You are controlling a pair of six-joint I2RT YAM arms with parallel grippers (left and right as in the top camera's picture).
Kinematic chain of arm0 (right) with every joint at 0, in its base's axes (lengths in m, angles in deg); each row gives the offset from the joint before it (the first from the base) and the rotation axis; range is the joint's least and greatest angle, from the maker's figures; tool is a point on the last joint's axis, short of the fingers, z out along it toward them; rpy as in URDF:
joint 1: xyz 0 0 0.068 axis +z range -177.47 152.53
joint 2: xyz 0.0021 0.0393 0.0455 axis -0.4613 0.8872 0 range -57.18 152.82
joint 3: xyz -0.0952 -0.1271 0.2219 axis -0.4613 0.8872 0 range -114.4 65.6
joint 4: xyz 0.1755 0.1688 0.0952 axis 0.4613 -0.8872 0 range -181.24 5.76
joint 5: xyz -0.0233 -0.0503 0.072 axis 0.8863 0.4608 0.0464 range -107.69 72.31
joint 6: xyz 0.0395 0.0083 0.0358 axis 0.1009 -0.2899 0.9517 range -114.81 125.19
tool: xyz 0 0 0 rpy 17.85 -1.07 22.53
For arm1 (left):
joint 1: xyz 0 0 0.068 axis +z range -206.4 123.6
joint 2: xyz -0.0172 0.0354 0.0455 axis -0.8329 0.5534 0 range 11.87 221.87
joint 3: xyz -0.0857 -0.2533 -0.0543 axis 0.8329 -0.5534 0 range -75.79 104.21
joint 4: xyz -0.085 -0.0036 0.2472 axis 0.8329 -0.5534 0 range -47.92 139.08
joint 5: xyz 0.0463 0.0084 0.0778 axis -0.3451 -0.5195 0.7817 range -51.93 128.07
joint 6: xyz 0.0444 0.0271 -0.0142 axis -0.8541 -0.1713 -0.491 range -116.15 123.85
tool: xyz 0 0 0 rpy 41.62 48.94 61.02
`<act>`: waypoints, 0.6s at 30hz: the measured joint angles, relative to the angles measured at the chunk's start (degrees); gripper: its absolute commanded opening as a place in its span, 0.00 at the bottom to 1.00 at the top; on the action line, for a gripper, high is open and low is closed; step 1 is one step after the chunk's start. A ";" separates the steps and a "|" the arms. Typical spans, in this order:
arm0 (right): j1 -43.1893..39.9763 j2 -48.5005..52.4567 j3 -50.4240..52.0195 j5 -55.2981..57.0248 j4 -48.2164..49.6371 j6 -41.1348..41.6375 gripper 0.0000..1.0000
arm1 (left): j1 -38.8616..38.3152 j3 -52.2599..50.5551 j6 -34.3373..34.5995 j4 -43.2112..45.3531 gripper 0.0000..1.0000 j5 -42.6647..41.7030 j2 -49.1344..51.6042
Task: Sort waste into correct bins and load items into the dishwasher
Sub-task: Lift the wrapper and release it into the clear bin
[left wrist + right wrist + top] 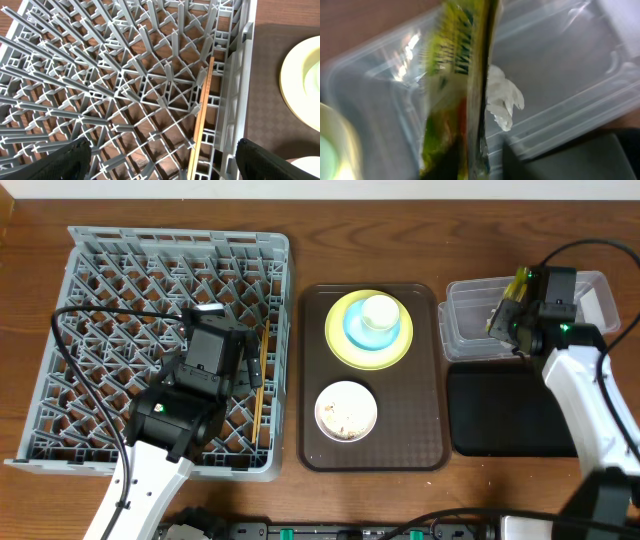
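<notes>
At left, the left claw hangs wide open, holding nothing, over the rack, chopsticks lying along its right wall. At upper right, the right claw pinches the wrapper above the tub, tissue inside.

Brown serving tray on a wooden tabletop.
You'll find the tray lying flat at the middle of the tabletop, rounded corners, long sides running from far edge to near edge, dark wood showing all around it.

No text is legible. The print on the snack wrapper is too blurred to read.
</notes>
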 measured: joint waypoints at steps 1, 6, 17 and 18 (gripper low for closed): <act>-0.57 1.14 0.00 -0.57 0.07 0.07 0.81 | 0.00 0.00 0.00 0.00 0.93 0.00 0.00; -2.19 2.99 0.02 -2.14 0.55 -0.20 0.90 | 0.00 0.00 0.02 0.00 0.93 0.00 0.00; -0.85 -12.02 0.00 -14.27 -5.40 -2.69 0.33 | 0.00 0.00 0.00 0.00 0.93 0.00 0.00; 0.85 -15.65 -0.09 -16.31 -6.23 -3.39 0.24 | 0.00 0.00 0.00 0.00 0.93 0.00 0.00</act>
